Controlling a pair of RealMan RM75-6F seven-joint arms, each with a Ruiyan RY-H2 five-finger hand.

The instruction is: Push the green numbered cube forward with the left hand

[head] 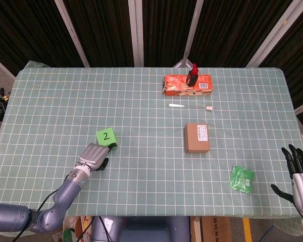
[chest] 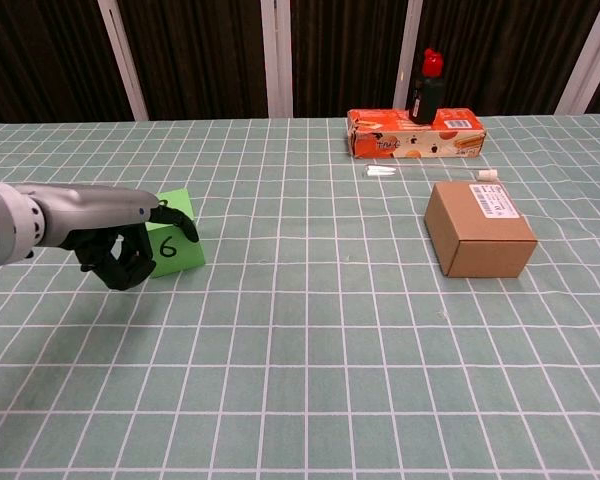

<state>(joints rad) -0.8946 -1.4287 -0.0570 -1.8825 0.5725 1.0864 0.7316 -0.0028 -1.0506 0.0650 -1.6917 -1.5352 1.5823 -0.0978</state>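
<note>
The green numbered cube point(head: 106, 137) point(chest: 177, 243) sits left of the table's middle, a 2 on its top face and a 6 on the side facing the chest view. My left hand point(head: 93, 155) point(chest: 125, 243) lies just behind it on the near side, fingers curled, an outstretched finger touching the cube's near face. It holds nothing. My right hand point(head: 299, 171) hangs off the table's near right corner with its fingers spread, seen only in the head view.
A brown cardboard box point(head: 197, 137) point(chest: 478, 229) stands right of centre. An orange carton point(head: 188, 84) with a dark red-capped bottle point(head: 193, 75) on it is at the back. A white stick point(head: 176, 105), a small white cap point(head: 209, 108) and a green packet point(head: 241, 179) lie about.
</note>
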